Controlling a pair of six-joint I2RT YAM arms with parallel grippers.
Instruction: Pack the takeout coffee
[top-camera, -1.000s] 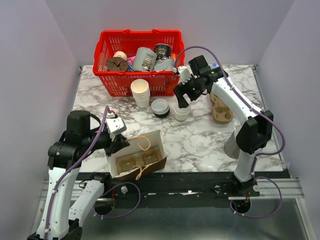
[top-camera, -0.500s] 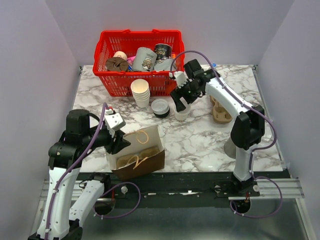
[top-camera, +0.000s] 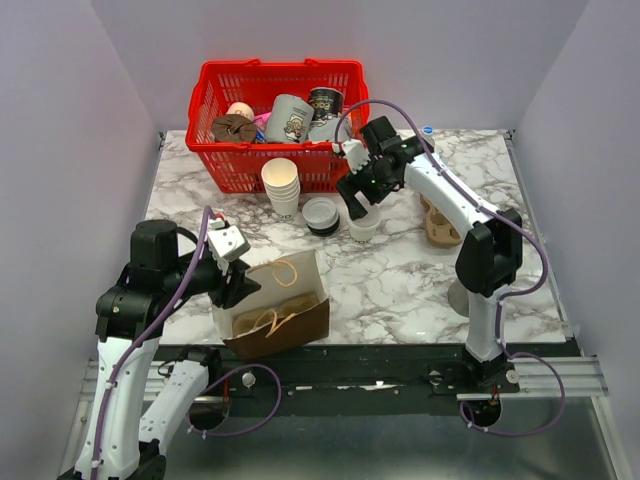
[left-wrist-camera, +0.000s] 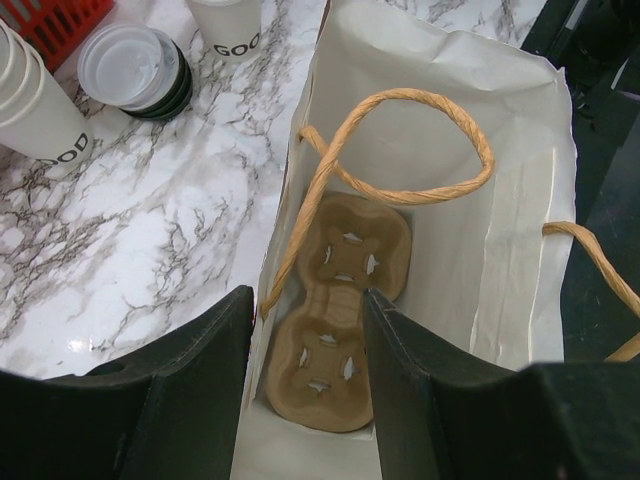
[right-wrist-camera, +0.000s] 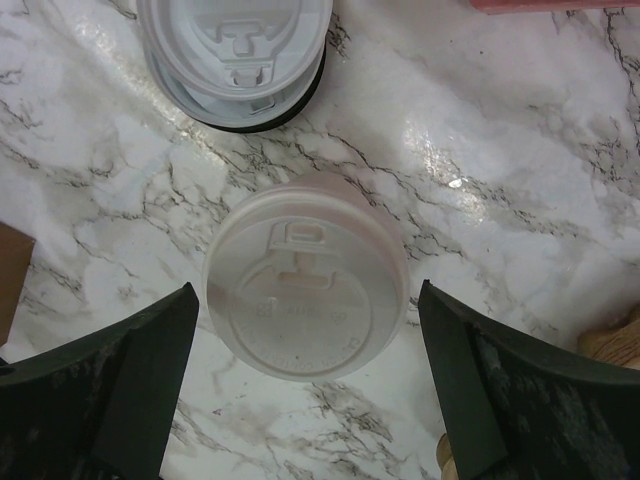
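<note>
Left gripper opening at near-left wall of paper bag at near table edge; one two-cup carrier inside. Mid-table: one cup stack, one lid pile, one lidded takeout coffee centred under wide-open right gripper, untouched, bare marble around.

The desk has a white marble-patterned top with grey veins, and the light glints off it in soft patches. Plain pale lilac walls close it in behind and on both sides. Along the desk's near edge runs a black rail, and below that lies a grey metal floor panel.
</note>
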